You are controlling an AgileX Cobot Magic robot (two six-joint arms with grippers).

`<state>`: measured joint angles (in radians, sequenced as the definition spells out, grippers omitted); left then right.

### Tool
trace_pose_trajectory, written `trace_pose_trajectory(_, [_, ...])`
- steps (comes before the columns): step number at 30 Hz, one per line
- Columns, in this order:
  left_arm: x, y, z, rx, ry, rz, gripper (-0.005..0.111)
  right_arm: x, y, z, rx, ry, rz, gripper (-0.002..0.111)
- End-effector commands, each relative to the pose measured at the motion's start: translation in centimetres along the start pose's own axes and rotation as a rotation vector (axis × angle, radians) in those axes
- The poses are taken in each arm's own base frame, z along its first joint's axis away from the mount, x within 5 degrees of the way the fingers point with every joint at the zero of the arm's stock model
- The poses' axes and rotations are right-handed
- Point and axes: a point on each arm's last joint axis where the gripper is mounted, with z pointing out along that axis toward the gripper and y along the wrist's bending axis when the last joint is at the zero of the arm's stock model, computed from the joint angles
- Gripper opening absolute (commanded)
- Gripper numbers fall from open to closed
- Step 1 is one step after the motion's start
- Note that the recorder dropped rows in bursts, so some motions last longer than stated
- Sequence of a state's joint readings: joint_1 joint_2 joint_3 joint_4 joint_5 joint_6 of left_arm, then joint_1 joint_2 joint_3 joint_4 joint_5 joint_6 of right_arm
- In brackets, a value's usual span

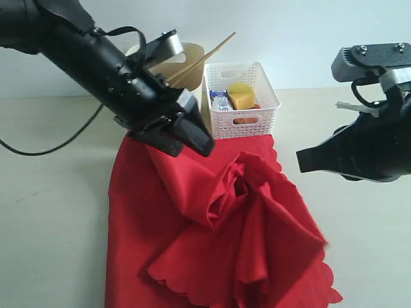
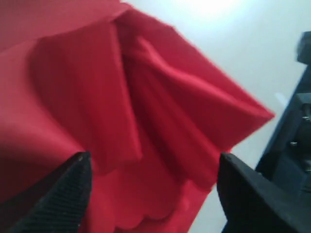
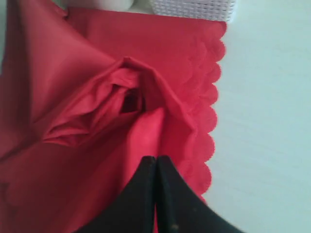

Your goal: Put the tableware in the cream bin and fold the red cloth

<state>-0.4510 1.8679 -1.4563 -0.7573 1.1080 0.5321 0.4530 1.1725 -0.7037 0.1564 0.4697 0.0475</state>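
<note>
The red cloth [image 1: 218, 218] lies crumpled and bunched on the table, its scalloped edge at the front and right. My left gripper [image 1: 186, 142] hovers over the cloth's back left part. In the left wrist view it [image 2: 154, 156] is open, with folds of cloth [image 2: 146, 97] below and nothing between the fingers. My right gripper [image 1: 302, 160] hangs in the air just right of the cloth. Its jaws [image 3: 156, 158] are shut, with no fabric between them. The cream bin [image 1: 186, 64] stands behind the left arm, and two chopsticks [image 1: 209, 54] stick out of it. Other tableware is hidden.
A white lattice basket [image 1: 241, 102] holding a yellow item, a milk carton and other food stands at the cloth's back edge, right of the cream bin. Its corner shows in the right wrist view [image 3: 194, 7]. A black cable [image 1: 51, 144] trails over the bare table on the left.
</note>
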Motion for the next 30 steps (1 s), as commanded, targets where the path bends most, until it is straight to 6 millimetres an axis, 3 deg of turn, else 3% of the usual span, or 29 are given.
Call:
trace_pose_trajectory(1, [2.1, 1.2, -1.1, -0.137, 0.092, -0.017, 0.07, 0.0, 1.6, 0.1, -0.175, -0.002, -0.1, 0.0])
trace_pose_trajectory(6, [4.7, 2.5, 0.8, -0.134, 0.186, -0.073, 0.07, 0.6, 3.3, 1.2, -0.39, 0.059, -0.203, 0.0])
trace_pose_trajectory(11, [6.0, 3.6, 2.7, -0.105, 0.216, -0.146, 0.07, 0.7, 3.0, 2.7, -0.367, 0.082, -0.197, 0.0])
trace_pose_trajectory(21, [4.5, 4.2, 7.4, 0.133, 0.053, -0.263, 0.07, 0.8, 2.7, 3.8, -0.339, 0.101, -0.201, 0.0])
trace_pose_trajectory(26, [4.6, 4.5, 9.8, 0.098, 0.079, -0.252, 0.07, 0.9, 2.6, 3.8, -0.33, 0.102, -0.218, 0.0])
trace_pose_trajectory(30, [3.2, 4.3, 10.0, 0.068, 0.009, -0.198, 0.07, 0.8, 2.5, 3.9, -0.317, 0.09, -0.221, 0.0])
